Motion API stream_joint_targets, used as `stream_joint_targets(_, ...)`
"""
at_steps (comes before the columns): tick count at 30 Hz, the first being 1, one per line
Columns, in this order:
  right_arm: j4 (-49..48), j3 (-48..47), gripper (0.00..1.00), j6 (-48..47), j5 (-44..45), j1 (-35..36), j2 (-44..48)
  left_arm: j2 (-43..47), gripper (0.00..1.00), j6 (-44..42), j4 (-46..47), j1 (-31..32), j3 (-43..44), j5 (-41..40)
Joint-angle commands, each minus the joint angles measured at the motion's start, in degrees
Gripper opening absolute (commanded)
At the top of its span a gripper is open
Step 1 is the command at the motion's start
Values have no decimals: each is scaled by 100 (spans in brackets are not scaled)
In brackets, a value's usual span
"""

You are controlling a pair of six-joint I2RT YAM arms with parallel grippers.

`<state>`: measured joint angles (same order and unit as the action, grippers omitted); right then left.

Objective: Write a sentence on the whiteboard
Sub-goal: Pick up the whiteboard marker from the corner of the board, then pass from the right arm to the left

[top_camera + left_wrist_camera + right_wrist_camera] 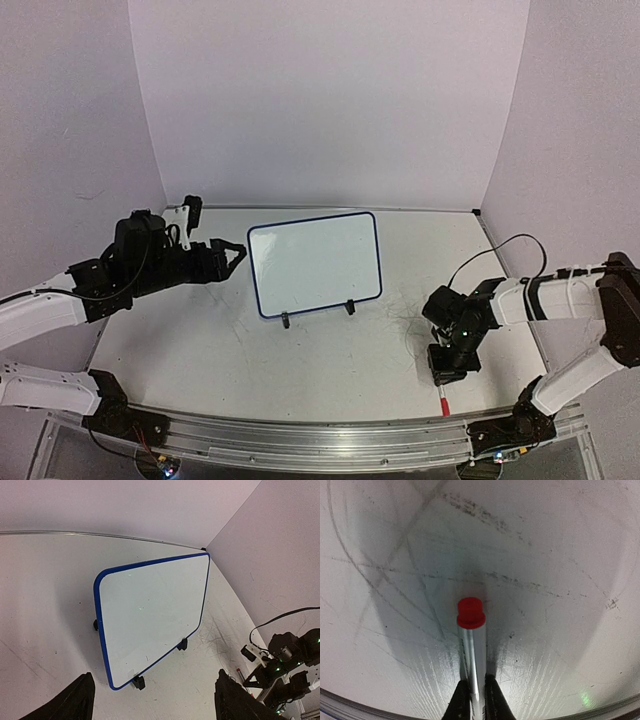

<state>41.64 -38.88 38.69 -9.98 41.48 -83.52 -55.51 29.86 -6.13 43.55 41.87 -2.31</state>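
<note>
Item 1, left pincer (238,254): raised off the surface (220,350), pointed sideways at the board. Fingers (79,701) spread wide, nothing between them, nothing touched.

Item 2, whiteboard (315,262): just ahead of the left pincer, nearest edge close to its fingers but apart from them. Well away from the right pincer, on its left and farther from the arm bases. Upright, leaning back a little, on two small black feet (285,321). Dark blue frame, rounded corners. Face plain white in the top and left wrist views, apart from a few faint specks.

Item 3, right pincer (444,378): low over the surface, pointed down and toward the near edge. Closed tight on a marker (472,652), one dark finger on each side of the barrel.

Item 4, marker: pale silvery barrel, red cap (470,612) at the end farthest from the right pincer. From above, red end just past that pincer on the near side. Contact between cap and surface: cannot tell.

Item 5, surface: white, with grey scuffs and scratch lines, densest under and ahead of the right pincer.

Item 6, black cable (500,250): looped above the right arm, behind its pincer.
</note>
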Motion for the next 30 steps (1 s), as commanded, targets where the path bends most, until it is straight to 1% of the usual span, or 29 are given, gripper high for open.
stream_joint_targets(1, -429, 248, 0, 129, 531, -17, 410, -105, 90, 225, 66, 13, 232, 409)
stream_joint_targets(5, -748, 149, 0, 105, 892, -17, 1275, -223, 96, 329, 432, 13, 256, 618)
stream_joint_targets(7, -1087, 54, 0, 37, 971, -19, 1817, -285, 96, 378, 804, 13, 185, 884)
stream_joint_targets(10, -1716, 16, 0, 56, 1144, -20, 2556, -543, 91, 539, 1432, 39, 115, 1447)
stream_joint_targets(11, -2069, 53, 0, 86, 1204, -11, 2749, -685, 90, 589, 1587, 65, 120, 1609)
stream_joint_targets(13, -3156, 198, 0, 21, 933, -13, 3066, -989, 88, 578, 2008, 256, 156, 1910)
stream_joint_targets(14, -3972, 288, 0, 50, 716, -15, 3138, -1223, 86, 566, 2241, 374, 205, 2037)
stream_joint_targets(17, -5913, 329, 0, 264, 132, 19, 2922, -1821, 82, 656, 3065, 724, 391, 2423)
stream_joint_targets(18, -6266, 206, 0, 306, 42, 62, 2770, -2030, 81, 666, 3339, 798, 483, 2579)
stream_joint_targets(20, -6591, -53, 0, 270, 1, 215, 2457, -2318, 80, 513, 3528, 930, 698, 2839)
stream_joint_targets(23, -7063, -419, 0, 132, -79, 499, 2081, -2662, 81, 214, 3582, 1070, 942, 3016)
stream_joint_targets(26, -7174, -845, 0, 156, -400, 649, 1720, -2875, 80, 191, 3661, 1094, 1052, 3126)
stream_joint_targets(30, -7286, -920, 0, 217, -429, 793, 1649, -2861, 77, -50, 3722, 1147, 1132, 3290)
